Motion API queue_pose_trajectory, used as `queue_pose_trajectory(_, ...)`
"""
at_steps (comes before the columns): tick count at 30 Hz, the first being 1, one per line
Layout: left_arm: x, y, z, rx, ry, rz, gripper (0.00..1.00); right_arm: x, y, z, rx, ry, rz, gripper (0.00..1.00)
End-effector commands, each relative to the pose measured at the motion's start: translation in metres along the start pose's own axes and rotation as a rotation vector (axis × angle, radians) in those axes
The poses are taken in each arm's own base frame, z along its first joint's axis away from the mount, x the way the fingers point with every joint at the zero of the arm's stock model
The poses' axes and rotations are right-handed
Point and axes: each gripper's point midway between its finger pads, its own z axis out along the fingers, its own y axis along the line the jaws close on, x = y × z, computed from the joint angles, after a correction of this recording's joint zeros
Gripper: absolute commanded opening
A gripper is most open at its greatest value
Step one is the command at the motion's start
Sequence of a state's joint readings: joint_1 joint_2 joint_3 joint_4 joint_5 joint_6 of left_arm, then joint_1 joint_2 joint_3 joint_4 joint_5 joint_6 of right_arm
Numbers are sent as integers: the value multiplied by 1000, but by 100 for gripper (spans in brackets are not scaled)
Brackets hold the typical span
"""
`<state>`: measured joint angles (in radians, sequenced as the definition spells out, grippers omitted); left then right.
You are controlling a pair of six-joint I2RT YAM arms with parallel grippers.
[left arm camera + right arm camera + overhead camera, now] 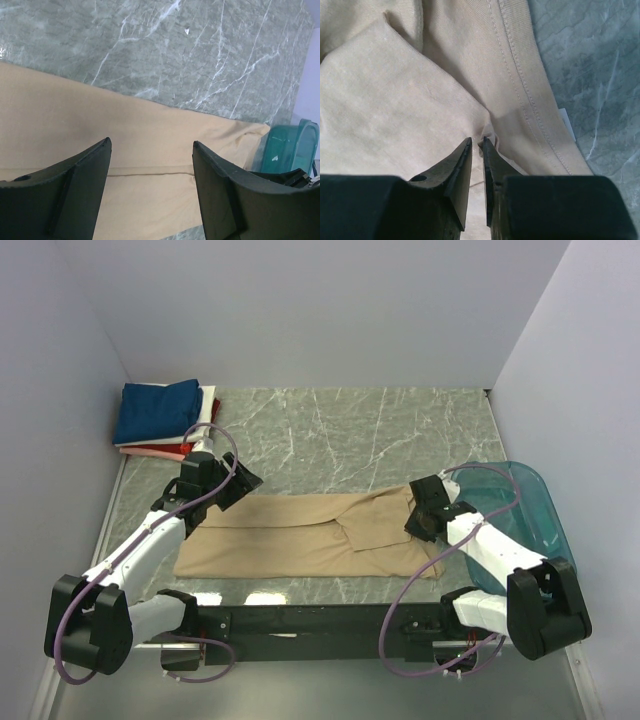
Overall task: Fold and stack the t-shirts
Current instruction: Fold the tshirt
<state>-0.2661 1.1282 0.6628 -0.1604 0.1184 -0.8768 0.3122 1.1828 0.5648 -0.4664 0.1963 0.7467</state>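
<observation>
Close by R gripper (pixel 477 142), tee (pixel 395 100) hem, marble (pixel 600 75) beyond.

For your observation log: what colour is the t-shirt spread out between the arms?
The t-shirt is plain tan, best seen in the top external view.

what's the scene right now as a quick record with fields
tan t-shirt: lying on the table, partly folded, between the two arms
folded stack: far left corner, navy on top
teal tub: right edge, beside the right arm
left gripper: open, above the shirt's left part
right gripper: jaws nearly together at the cloth, grip unclear
</observation>
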Motion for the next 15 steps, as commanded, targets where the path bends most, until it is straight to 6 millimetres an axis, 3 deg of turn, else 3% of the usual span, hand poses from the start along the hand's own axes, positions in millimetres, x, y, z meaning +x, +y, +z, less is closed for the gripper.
queue_pose_trajectory(1, -6, -14, -1, 57, -20, 24, 71, -2, -3, 2, 36, -14, 7, 22)
queue_pose_trajectory(8, -6, -13, -1, 57, -22, 23, 71, 3, -6, 4, 46, -5, 15, 17)
queue_pose_trajectory(15, -6, -13, -2, 56, -19, 19, 71, -3, -3, -8, 25, -25, 24, 0)
